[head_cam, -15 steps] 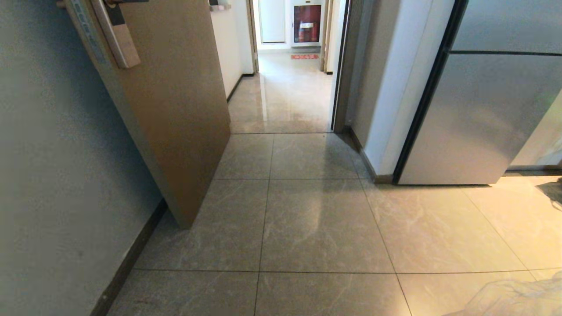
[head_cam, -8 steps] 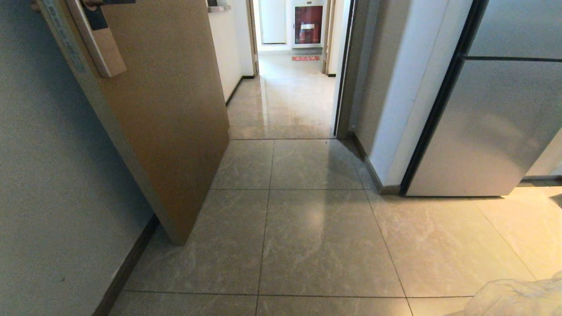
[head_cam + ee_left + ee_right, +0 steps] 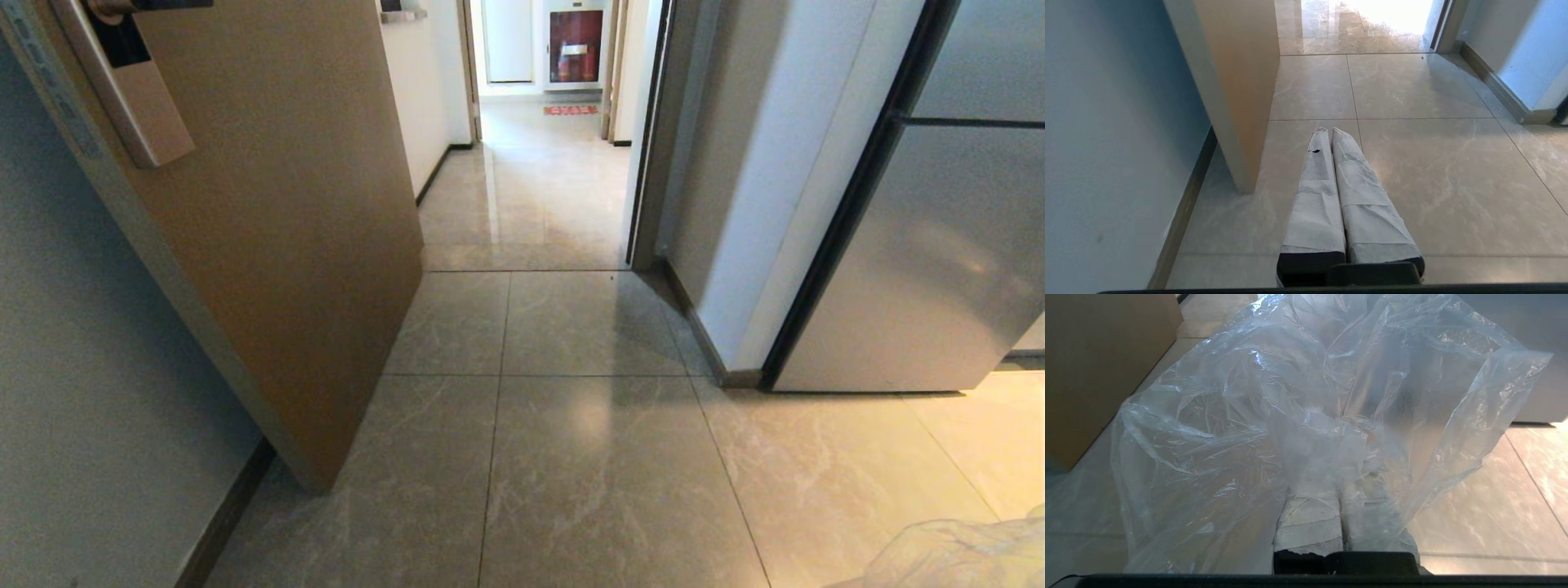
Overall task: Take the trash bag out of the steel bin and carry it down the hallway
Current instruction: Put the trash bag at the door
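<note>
— Right claw (image 3: 1340,506) is pinched tight on the trash bag (image 3: 1306,428); you can see the clear plastic gathered between its taped fingers, with the rest billowing out ahead of it. From up top only a corner of the bag (image 3: 963,551) shows, low and off to the right of the open door (image 3: 310,245).

— And the left claw (image 3: 1331,163)?

— Closed on nothing, fingers pressed together, held out over the floor just right of the door's bottom edge. It looks idle to me.

— So what worries you?

— The gap. The hallway (image 3: 531,188) lies straight beyond the door, but the way in is squeezed between the door and the wall corner (image 3: 735,359) beside the fridge (image 3: 939,269). That bag hangs loose and wide. If the base drifts toward the door, I'd guess the plastic brushes its edge, snags and tears, or gets tugged out of the grip.

— Could it drag?

— Possibly. It sags low, and if it gets under the wheels it would be pulled free. I can't tell how much plastic the claw actually has.

— The bin?

— Not in sight anywhere.
</note>
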### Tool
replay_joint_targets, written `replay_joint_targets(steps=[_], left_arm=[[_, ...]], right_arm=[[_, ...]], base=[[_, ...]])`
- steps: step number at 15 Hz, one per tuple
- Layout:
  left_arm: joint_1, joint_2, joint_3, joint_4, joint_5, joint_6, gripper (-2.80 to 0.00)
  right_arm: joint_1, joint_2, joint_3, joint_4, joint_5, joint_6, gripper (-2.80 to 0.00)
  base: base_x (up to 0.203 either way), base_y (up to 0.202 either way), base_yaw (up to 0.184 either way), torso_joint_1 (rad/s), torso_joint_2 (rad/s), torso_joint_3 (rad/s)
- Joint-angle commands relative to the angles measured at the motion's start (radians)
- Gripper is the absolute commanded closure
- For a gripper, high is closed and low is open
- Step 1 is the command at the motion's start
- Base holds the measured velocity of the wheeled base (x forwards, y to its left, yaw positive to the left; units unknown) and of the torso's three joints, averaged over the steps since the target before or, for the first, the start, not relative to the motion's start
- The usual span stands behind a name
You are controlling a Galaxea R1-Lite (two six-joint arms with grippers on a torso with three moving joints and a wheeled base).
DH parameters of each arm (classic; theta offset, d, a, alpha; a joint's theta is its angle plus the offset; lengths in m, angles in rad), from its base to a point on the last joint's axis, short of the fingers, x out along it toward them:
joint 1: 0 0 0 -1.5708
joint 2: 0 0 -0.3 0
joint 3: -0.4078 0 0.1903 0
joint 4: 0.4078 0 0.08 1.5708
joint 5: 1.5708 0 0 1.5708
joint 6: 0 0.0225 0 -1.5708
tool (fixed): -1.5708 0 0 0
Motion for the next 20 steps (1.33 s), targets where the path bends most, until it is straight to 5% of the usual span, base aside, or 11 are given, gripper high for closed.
replay_joint_targets(steps=[1, 20], left_arm=[[0.0, -0.001, 0.0, 0.0, 0.0, 0.001, 0.0], [0.0, -0.001, 0.0, -0.002, 0.0, -0.001, 0.0]], right_arm=[[0.001, 0.002, 0.002, 0.0, 0.001, 0.0, 0.0], [0.001, 0.002, 0.002, 0.0, 0.0, 0.0, 0.0]], base=[[0.194, 0.0, 0.004, -0.002, 0.0, -0.002], [0.193, 0.0, 0.001, 0.003, 0.0, 0.002]])
